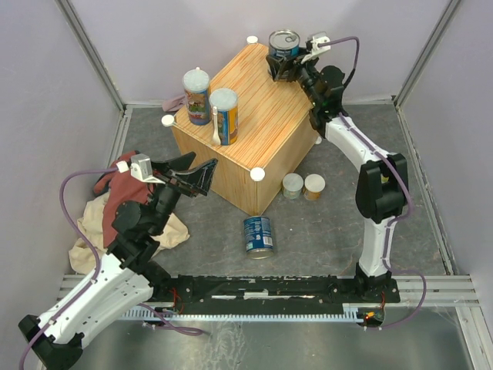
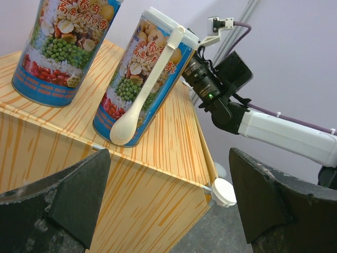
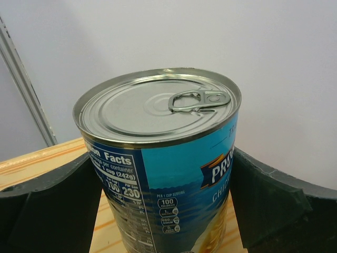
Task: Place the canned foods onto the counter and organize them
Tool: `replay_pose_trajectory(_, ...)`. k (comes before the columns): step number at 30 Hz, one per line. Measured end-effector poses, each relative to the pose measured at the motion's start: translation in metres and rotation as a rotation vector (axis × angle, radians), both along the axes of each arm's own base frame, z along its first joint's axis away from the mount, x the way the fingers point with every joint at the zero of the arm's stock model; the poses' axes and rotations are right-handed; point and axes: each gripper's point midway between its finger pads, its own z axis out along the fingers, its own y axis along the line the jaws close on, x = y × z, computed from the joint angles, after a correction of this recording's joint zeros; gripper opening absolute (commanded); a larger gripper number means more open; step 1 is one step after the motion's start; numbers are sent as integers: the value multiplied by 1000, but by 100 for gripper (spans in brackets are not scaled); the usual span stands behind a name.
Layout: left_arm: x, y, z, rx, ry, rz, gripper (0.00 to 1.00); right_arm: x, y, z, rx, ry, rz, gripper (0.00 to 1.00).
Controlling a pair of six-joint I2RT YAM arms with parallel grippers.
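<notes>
one ring-pull can [image 3: 158, 158] stands upright on the counter [image 1: 262, 123], clasped by right fingers [image 3: 52, 211]; left fingers [image 2: 58, 211] spread.

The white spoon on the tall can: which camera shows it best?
Left wrist view: the spoon shows large along the tall can. The top view shows it as a sliver; the right wrist view misses it.

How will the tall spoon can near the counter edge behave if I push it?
The tall spoon can is narrow for its height, so a high push may tip it. It stands near the counter edge, so it could fall off. Toppled, its round body would probably roll.
</notes>
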Motion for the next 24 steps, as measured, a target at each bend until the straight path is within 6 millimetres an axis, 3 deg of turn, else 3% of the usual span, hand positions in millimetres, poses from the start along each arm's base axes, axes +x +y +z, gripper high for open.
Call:
replay_pose_trajectory(11,3,-2,1,-2,-3,0,99,25,47,-1,-28,-31,58,81)
replay_pose_trajectory(24,6,-5,-2,-3,-4,0,99,41,72,2,-35,-26,85,86)
